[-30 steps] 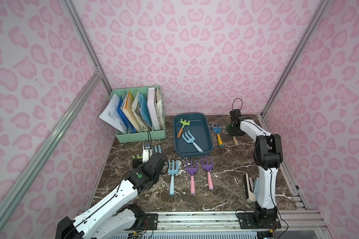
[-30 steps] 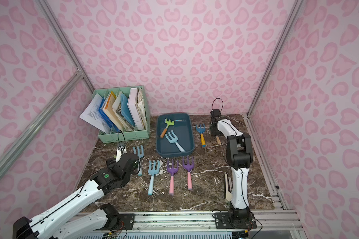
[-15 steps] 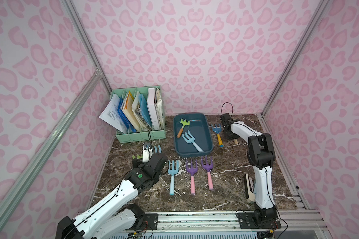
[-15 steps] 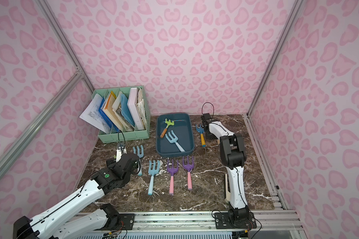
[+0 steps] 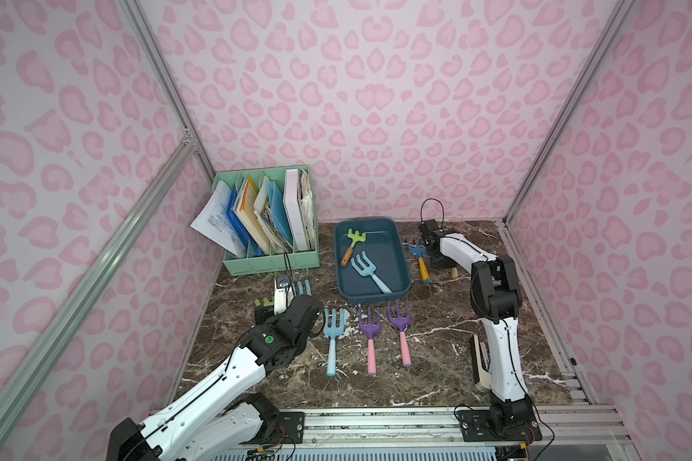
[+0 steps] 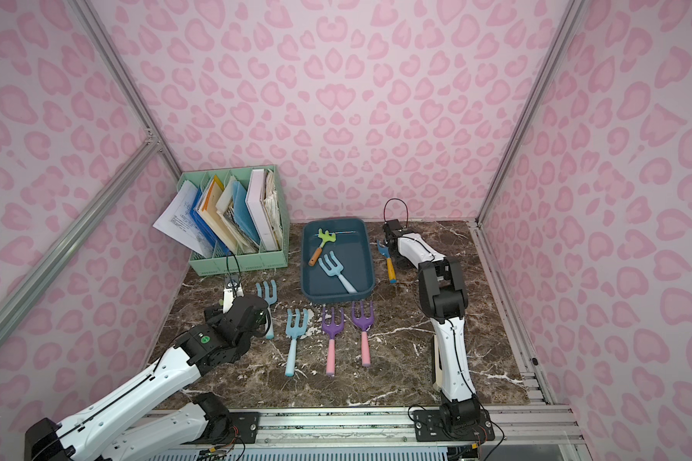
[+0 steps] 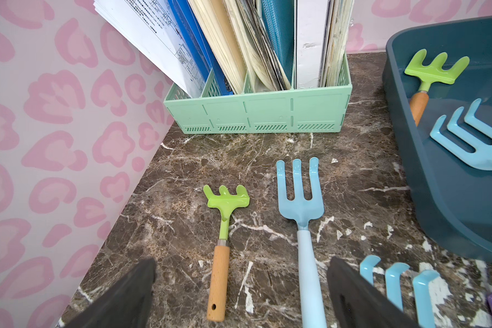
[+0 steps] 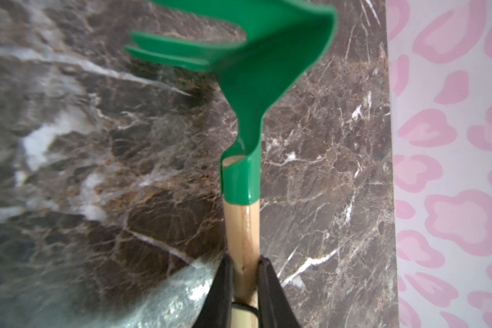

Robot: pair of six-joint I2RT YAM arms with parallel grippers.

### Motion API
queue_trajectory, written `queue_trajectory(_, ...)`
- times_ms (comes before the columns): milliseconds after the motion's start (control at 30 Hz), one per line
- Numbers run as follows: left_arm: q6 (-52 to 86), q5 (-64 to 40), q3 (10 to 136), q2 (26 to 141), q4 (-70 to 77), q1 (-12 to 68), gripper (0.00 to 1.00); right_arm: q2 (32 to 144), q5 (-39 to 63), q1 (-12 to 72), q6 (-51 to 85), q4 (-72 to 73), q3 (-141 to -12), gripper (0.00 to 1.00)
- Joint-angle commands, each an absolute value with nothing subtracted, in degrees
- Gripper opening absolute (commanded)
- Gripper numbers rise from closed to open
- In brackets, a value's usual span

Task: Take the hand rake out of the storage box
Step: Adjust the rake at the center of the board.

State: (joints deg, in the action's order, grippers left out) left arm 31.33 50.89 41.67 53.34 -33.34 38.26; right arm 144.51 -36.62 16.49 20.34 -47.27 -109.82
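The marble table fills the lower half of both top views, with the file organiser at centre left. The storage box sits at mid-frame. A lime rake lies inside it near the far wall, with a light blue fork just beside it.

The right gripper is outside the box, to its right. Its jaws are pinched partway along a dark green rake's wooden handle. Whether that rake is off the table I cannot tell.

The left gripper hangs at lower left with its jaws wide and empty.

With a grip partway up the handle, the rake could pivot or slip out. Its swinging tines could knock the small blue rake close by. A reach for the lime rake could catch the box rim or hook the fork.
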Motion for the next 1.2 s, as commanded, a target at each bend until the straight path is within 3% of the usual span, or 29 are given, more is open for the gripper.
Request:
queue_trajectory(0,31.5,51.8,41.8,53.3,-34.0,38.2,0.98,145.3,-35.3,16.4,21.0,-48.9,-110.8,0.36)
queue_trajectory(133,31.5,51.9,41.7,53.1,-34.0,38.2,0.98,146.6,-35.2,16.3,21.2,-49.3,-111.9,0.36)
queue_trajectory(433,31.6,52.1,41.7,52.9,-34.1,38.2,0.98,143.0,-33.8,16.4,21.9,-47.2,-110.7,0.10)
queue_trajectory(500,31.7,52.1,41.7,52.9,-34.2,38.2,0.98,139.0,-27.6,15.8,20.2,-42.0,-106.9,0.07)
queue_trajectory(667,31.7,52.0,41.7,52.6,-34.2,38.2,0.98,128.0,6.3,9.7,16.2,-24.0,-91.9,0.03)
queue_trajectory(733,31.7,52.0,41.6,52.6,-34.2,38.2,0.98,128.2,10.2,8.3,15.1,-23.3,-91.1,0.03)
queue_trajectory(933,31.7,52.0,41.5,52.4,-34.3,38.2,0.98,131.0,11.4,7.4,13.4,-26.1,-93.1,0.06)
queue_trajectory(1167,31.6,51.9,41.6,52.4,-34.2,38.2,0.98,134.3,0.8,7.4,14.2,-31.7,-95.5,0.11)
